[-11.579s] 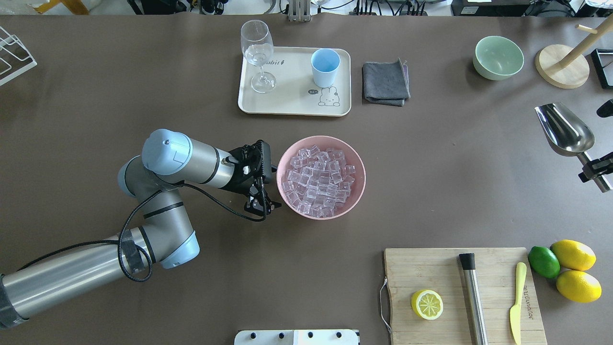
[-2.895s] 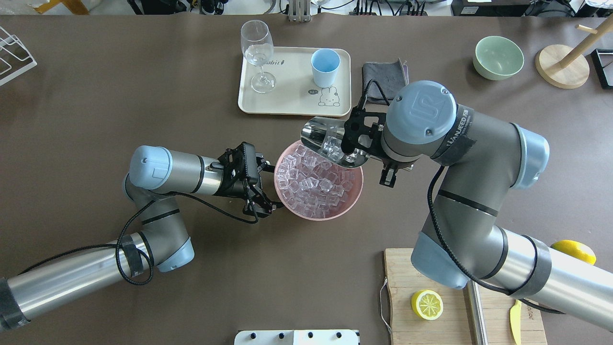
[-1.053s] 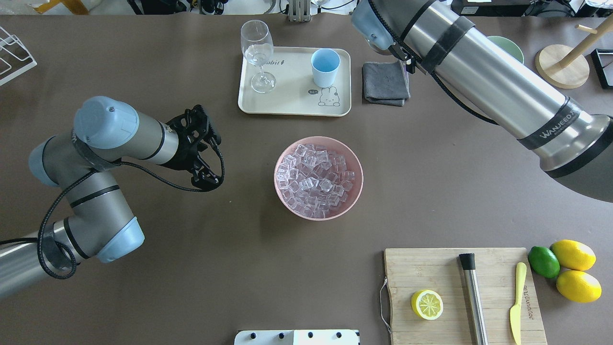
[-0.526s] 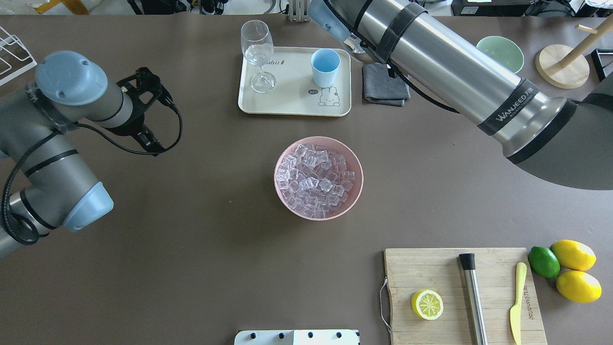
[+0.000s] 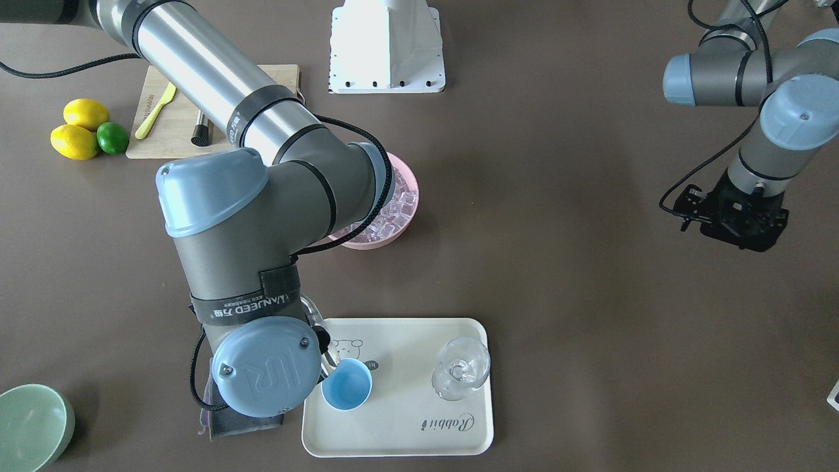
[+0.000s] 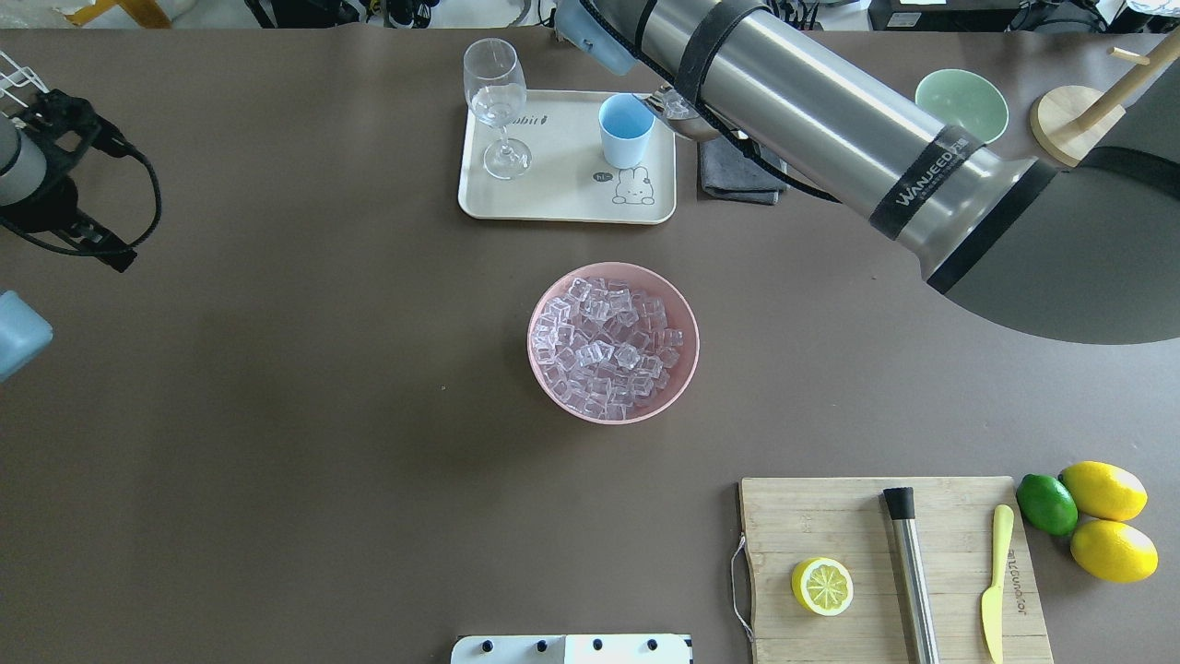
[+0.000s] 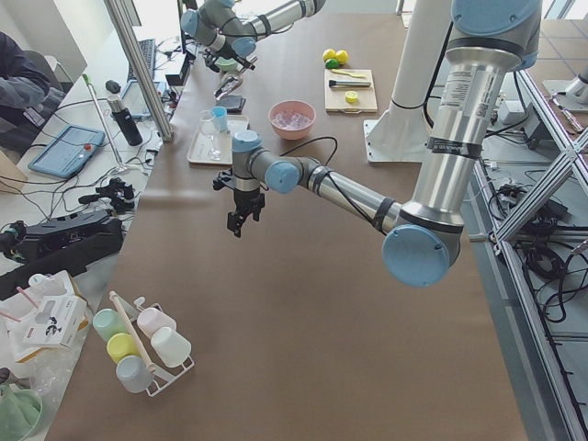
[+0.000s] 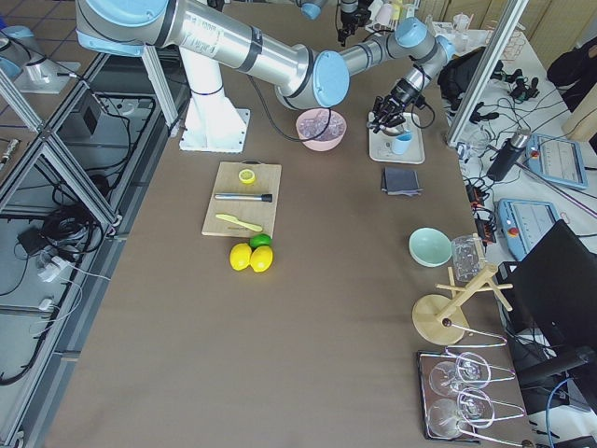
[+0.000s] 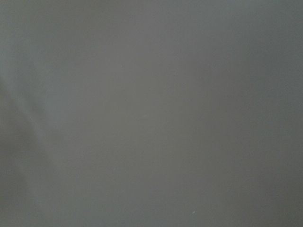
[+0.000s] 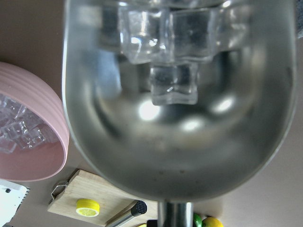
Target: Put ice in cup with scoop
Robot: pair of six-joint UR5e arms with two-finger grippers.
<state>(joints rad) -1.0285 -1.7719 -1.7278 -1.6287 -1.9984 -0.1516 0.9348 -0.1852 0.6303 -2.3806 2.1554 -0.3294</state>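
Right tool (image 8: 385,114) is too masked and small to tell its grip, yet the shiny steel scoop (image 10: 180,156) sits fixed before its wrist camera, clear ice cubes (image 10: 173,85) gathered toward the open end as if to pour. That scoop hovers just beside the small light-blue cup (image 6: 626,129) on the cream tray (image 6: 553,198); the left tool (image 7: 243,220), jaws spread and empty, hangs well apart, likely so as not to obstruct.

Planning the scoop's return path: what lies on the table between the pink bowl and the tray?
Nothing: the overhead view shows bare table between the pink bowl and the tray.
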